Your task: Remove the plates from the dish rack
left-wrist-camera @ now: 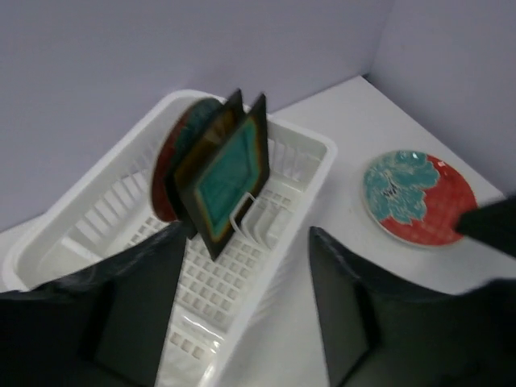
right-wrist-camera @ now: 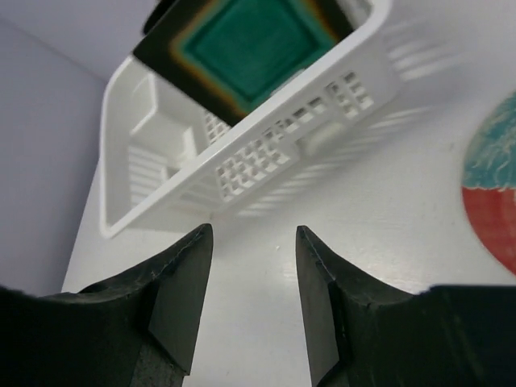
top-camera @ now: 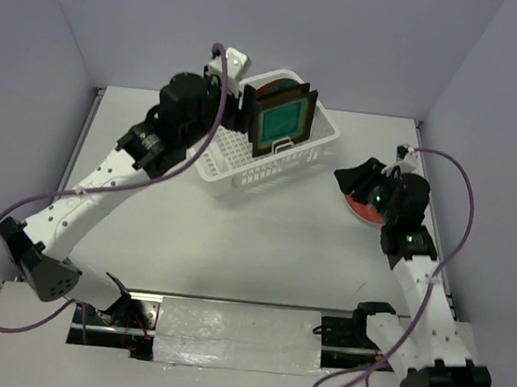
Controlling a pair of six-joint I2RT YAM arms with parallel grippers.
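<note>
Nearest us, our right jaws hang spread and empty over the counter, by a round red-rimmed plate lying flat to the right of the dish rack. Our left jaws, released and holding nothing, hover at the rack's left side. Farther back, three plates stand upright in the rack: the teal square plate in front, the amber square plate behind it, and a second round plate last.

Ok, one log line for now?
left hand open, at dish rack | right hand open, near unloaded round plate | three plates racked
</note>
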